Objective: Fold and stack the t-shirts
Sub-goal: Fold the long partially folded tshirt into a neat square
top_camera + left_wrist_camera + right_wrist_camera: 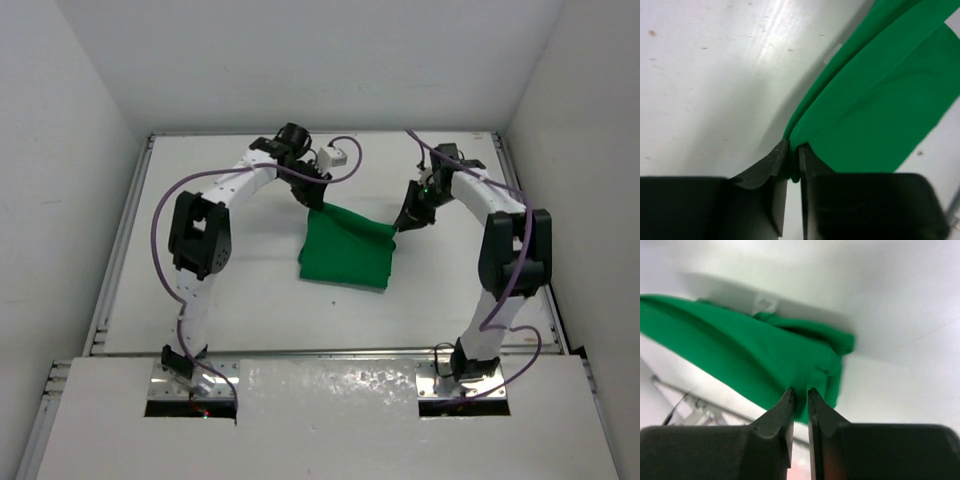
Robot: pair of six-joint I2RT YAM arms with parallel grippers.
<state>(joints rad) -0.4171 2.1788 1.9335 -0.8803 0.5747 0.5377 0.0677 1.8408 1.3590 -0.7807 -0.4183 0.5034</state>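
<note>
The bright green t-shirt [347, 252] lies partly folded in the middle of the white table, its far edge lifted. My left gripper [312, 198] is shut on the shirt's far left corner, with cloth [875, 100] pinched between its fingers [793, 161]. My right gripper [402, 222] is shut on the far right corner, with green cloth [755, 350] held between its fingers [800, 395]. Both grippers hold the far edge a little above the table. The near part of the shirt rests flat.
The white table [250, 300] has raised rails on its left [120, 240] and right [530, 200] sides, and white walls stand around it. Purple cables [165, 200] loop along both arms. A white label [765, 303] shows on the shirt in the right wrist view.
</note>
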